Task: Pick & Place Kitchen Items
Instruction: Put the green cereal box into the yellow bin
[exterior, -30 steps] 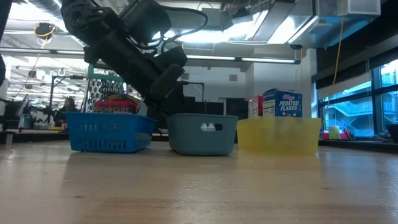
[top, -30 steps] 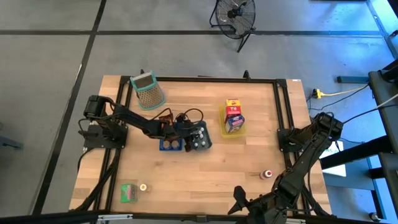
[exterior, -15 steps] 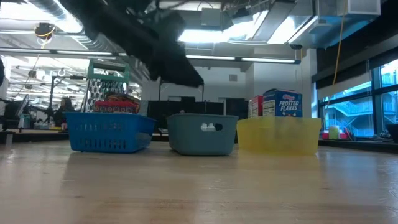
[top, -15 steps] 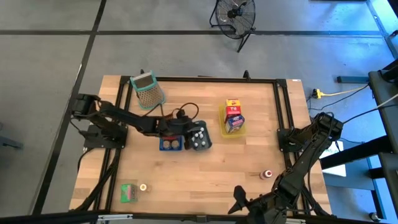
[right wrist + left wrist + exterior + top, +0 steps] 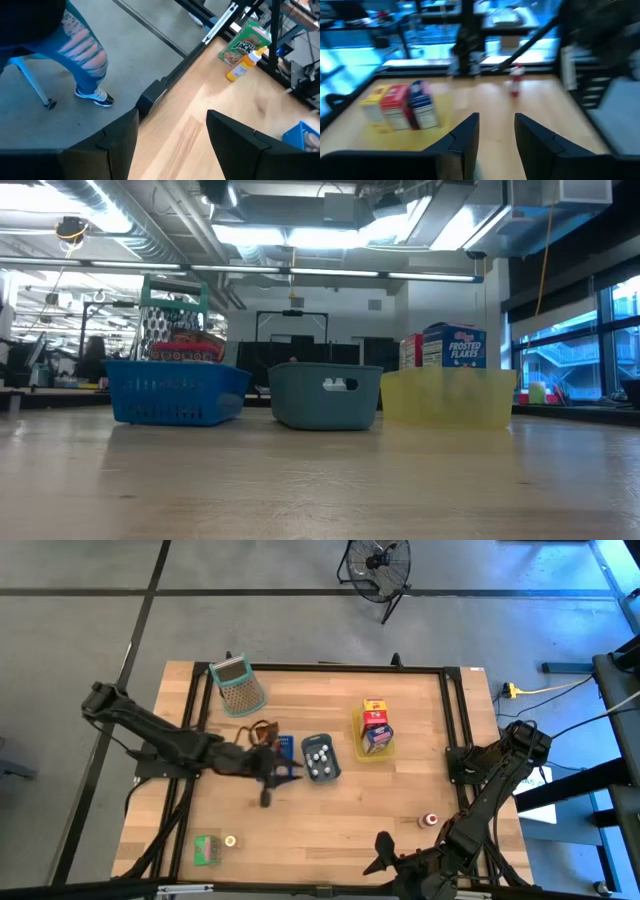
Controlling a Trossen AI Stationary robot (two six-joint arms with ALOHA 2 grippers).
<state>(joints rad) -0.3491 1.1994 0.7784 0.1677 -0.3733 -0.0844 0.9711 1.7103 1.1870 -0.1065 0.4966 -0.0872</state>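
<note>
left end effector (image 5: 266,798) withdrawn from blue tray (image 5: 277,754), fingers apart, empty; cartons (image 5: 375,725) in yellow tray (image 5: 358,739).

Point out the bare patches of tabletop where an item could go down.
Bare wood lies between the green carton and the small jar, and between the mesh basket and the yellow tray. The middle is crowded: blue tray, grey-blue tray, left gripper.
</note>
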